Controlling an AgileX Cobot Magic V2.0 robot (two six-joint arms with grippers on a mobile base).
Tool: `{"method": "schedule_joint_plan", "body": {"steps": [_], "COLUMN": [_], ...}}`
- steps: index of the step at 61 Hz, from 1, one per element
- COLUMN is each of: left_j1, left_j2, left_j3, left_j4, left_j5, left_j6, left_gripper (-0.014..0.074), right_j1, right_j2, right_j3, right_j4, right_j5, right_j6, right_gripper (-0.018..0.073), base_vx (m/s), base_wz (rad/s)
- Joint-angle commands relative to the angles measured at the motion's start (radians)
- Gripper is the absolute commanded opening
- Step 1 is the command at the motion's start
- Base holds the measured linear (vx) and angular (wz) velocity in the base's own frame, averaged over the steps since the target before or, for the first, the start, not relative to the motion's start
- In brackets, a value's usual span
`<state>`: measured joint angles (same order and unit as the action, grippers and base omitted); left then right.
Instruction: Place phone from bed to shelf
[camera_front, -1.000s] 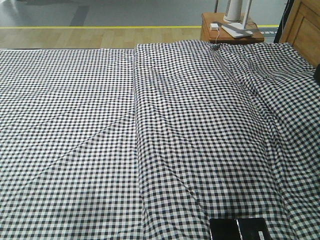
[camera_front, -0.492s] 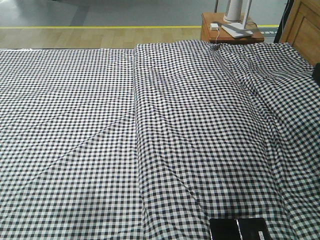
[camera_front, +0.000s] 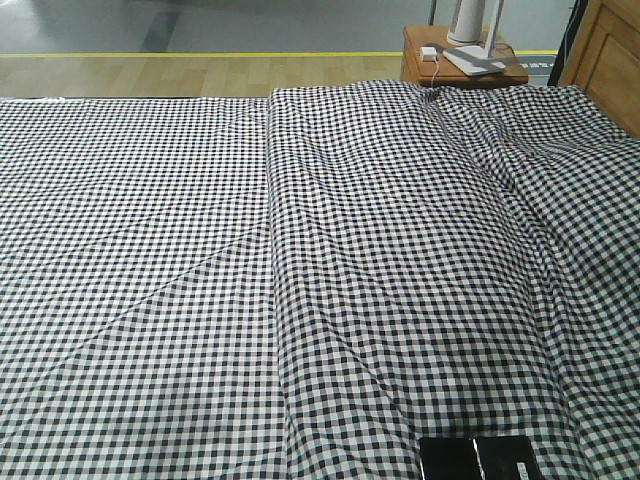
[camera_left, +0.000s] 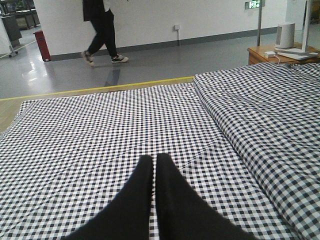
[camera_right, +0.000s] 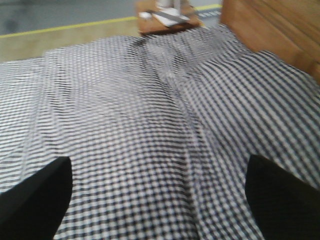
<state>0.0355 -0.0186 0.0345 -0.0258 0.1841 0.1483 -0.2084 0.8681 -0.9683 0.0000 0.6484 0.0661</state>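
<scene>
Over the wrinkled black-and-white gingham bed (camera_front: 180, 260), the left gripper (camera_left: 154, 159) is pressed together, empty; the right gripper (camera_right: 159, 162) gapes wide, holding nothing.

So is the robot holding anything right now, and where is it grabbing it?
Nothing is held. The left tool is shut on nothing, and the right tool is open and empty above the bed.

Black, tapered left gripper (camera_left: 154, 159); black right gripper (camera_right: 157, 165)
</scene>
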Motion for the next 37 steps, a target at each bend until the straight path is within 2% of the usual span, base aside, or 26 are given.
{"method": "schedule_joint_plan", "body": {"steps": [1, 11, 23, 29, 37], "left_j1": [0.004, 0.004, 0.004, 0.004, 0.004], "left_j2": [-0.006, -0.006, -0.006, -0.006, -0.006], "left_j3": [-0.023, -0.023, -0.023, -0.023, -0.023], "left_j4": [-0.009, -0.009, -0.009, -0.009, -0.009], "left_j5": [-0.072, -0.072, -0.072, -0.072, -0.072], "left_j6": [-0.006, -0.006, -0.006, -0.006, -0.006], "left_gripper": [0.0001, 0.0001, 0.0001, 0.0001, 0.0001], "right_j1": [-0.089, -0.254, -0.356, -0.392, -0.402], "right_j2": [0.048, 0.212, 0.443, 0.572, 0.717], "right_j3": [-0.038, -0.038, -0.038, -0.038, -0.038], "right_j4": [-0.023, -0.014, 0.065, 0.175, 0.373], "right_j5": [-0.03, -0.031, -0.088, -0.096, -0.093], "right_j6": [-0.013, -0.038, -0.145, -0.262, -0.492], "right_gripper": [0.0651, 0.0647, 0.0641, 0.0638, 0.0632], "base_vx": [0.0, 0.0, 0.0, 0.0, 0.0], "base_wz": [0.0, 0.0, 0.0, 0.0, 0.0]}}
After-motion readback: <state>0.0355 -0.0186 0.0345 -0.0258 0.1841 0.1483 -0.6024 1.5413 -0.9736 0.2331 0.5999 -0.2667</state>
